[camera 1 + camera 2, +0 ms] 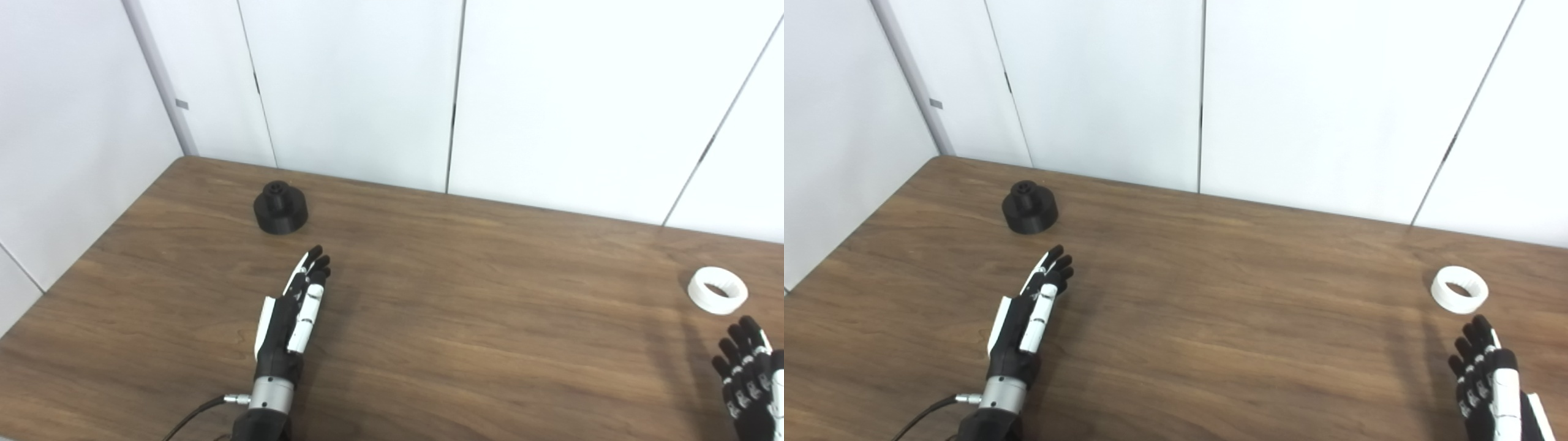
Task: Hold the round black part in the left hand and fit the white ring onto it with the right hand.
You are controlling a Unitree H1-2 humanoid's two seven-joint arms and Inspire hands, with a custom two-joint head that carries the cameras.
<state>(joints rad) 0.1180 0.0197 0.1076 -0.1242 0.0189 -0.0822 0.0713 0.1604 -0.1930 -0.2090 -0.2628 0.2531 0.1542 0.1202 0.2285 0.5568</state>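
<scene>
The round black part stands upright on the wooden table at the far left, with a small hub on top. The white ring lies flat on the table at the right. My left hand is open and empty, fingers stretched out, a short way in front of the black part and apart from it. My right hand is open and empty at the bottom right, fingertips just short of the white ring.
White wall panels rise directly behind the table's far edge and along its left side. A black cable runs from my left wrist at the bottom edge.
</scene>
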